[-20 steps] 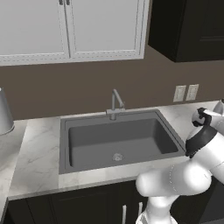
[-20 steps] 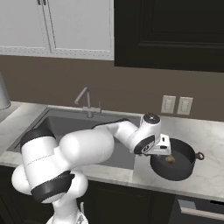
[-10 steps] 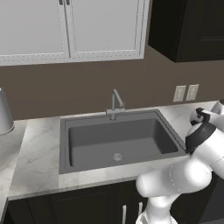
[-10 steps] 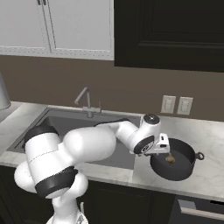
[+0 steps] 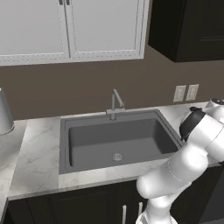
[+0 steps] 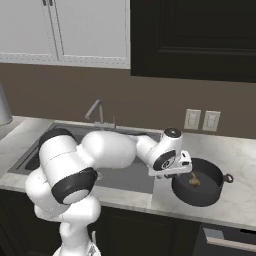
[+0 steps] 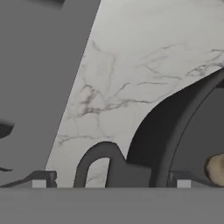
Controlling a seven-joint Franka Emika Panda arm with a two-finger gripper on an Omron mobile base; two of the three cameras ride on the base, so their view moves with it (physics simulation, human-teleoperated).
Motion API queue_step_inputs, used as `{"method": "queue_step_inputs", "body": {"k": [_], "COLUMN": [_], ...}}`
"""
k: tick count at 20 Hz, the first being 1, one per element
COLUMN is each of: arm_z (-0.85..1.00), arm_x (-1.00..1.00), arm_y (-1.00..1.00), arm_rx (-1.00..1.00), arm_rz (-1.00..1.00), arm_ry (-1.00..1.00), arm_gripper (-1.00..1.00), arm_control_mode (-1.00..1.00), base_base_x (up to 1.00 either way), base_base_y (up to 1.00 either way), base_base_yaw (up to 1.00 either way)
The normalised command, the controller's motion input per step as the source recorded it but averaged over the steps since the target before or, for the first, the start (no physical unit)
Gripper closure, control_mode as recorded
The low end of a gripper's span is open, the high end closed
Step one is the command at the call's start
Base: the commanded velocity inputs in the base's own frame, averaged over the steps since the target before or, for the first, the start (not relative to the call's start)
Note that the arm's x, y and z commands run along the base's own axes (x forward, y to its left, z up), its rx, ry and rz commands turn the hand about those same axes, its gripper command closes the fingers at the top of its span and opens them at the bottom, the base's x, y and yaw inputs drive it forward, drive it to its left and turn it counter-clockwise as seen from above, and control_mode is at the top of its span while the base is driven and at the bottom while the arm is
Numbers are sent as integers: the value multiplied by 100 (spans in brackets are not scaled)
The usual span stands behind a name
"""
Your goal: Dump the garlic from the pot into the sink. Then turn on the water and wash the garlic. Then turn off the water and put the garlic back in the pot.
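Spread gripper (image 7: 111, 183) straddles the black pot's (image 6: 201, 188) loop handle (image 7: 94, 158); tan garlic (image 6: 194, 181) lies inside.

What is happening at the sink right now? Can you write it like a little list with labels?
pot: black pot on the marble counter, right of the sink
garlic: small tan lump inside the pot
sink: no garlic in it, silver drain showing
faucet: thin grey faucet behind the basin, no water seen
gripper: gripper low at the pot's near loop handle, fingers spread either side of it
task stage: garlic not yet dumped
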Motion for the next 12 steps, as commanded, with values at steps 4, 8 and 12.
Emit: {"method": "queue_step_inputs", "body": {"k": [4,8,12], "arm_z": [-17,-11,2], "arm_x": [0,0,-6], "arm_y": [0,0,3], "arm_rx": [0,0,0], "arm_rz": [4,1,0], "arm_ry": [10,10,2], "arm_gripper": [100,100,100], "arm_control_mode": [-100,-100,-100], "base_base_x": [0,0,0], "base_base_y": [0,0,0], "base_base_yaw": [0,0,0]}}
